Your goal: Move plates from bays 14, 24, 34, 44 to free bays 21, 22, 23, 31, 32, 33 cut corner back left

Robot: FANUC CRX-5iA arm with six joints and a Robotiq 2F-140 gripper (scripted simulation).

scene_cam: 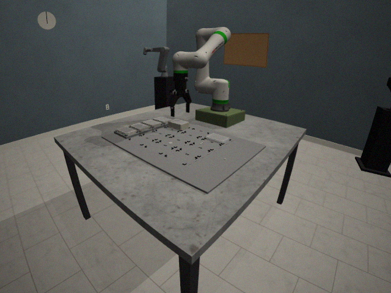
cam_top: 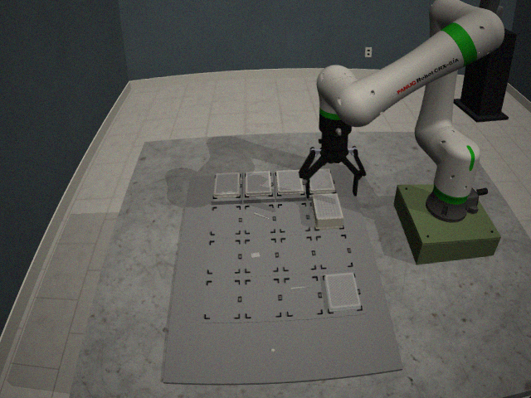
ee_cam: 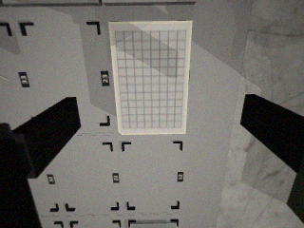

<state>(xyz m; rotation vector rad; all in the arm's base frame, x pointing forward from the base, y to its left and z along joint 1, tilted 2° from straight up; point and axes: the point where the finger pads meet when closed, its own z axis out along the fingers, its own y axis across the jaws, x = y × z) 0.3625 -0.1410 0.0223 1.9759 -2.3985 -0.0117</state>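
Four sealed plates lie in a row on the raised column 4 strip: bay 14 [cam_top: 322, 182] [scene_cam: 161, 119], bay 24 [cam_top: 289, 181] [scene_cam: 151, 122], bay 34 [cam_top: 258, 182] [scene_cam: 138, 126] and bay 44 [cam_top: 226, 184] [scene_cam: 126, 130]. The taller deep-well block [cam_top: 328, 211] [scene_cam: 178, 123] [ee_cam: 151, 76] sits in bay 13. A sealed plate [cam_top: 342, 291] [scene_cam: 217, 137] lies in bay 11; its edge shows in the wrist view [ee_cam: 152, 223]. My gripper [cam_top: 331, 191] [scene_cam: 179, 112] [ee_cam: 161, 110] is open and empty, hanging above the block and the bay 14 plate.
The grey deck mat [cam_top: 279, 351] [scene_cam: 201, 170] carries black corner pieces for the bays in rows 1 to 4. Small white scraps [cam_top: 255, 254] [cam_top: 298, 287] lie on it. The arm's green base [cam_top: 445, 240] [scene_cam: 220, 116] stands beside row 1.
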